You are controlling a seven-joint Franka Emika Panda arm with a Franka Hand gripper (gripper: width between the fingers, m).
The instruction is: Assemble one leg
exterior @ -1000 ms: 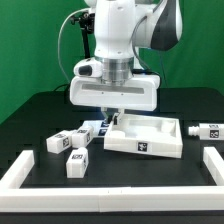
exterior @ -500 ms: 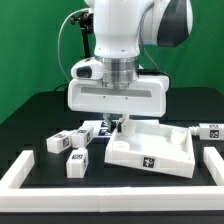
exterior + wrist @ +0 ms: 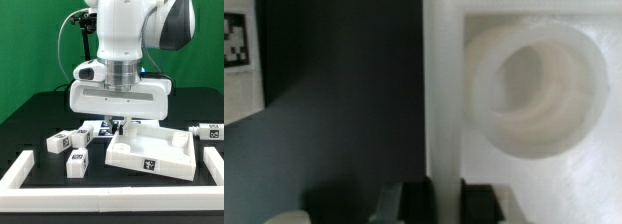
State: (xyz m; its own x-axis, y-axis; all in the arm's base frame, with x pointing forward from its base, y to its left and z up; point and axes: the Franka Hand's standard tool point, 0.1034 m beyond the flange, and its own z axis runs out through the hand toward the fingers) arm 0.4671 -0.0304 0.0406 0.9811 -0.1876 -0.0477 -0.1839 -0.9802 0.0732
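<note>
A: Several legs (image 3: pixel 55 143) loose on the counter (image 3: pixel 25 125), mostly toward the exterior view's left of the square panel (image 3: pixel 170 150); none in the tool (image 3: pixel 120 126).
B: Tool busy, then?
A: Looks clamped on the panel's rim, fingers (image 3: pixel 384 200) either side of the wall, beside a round socket (image 3: pixel 535 95).
B: Handling, once reached?
A: Likely light, stiff, slick plastic, so easy to knock aside. Best pinched across two opposite flat faces near mid-length, clear of the end bound for the socket.

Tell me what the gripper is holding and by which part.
The gripper grips the white panel by its raised rim, near the exterior view's left end.
</note>
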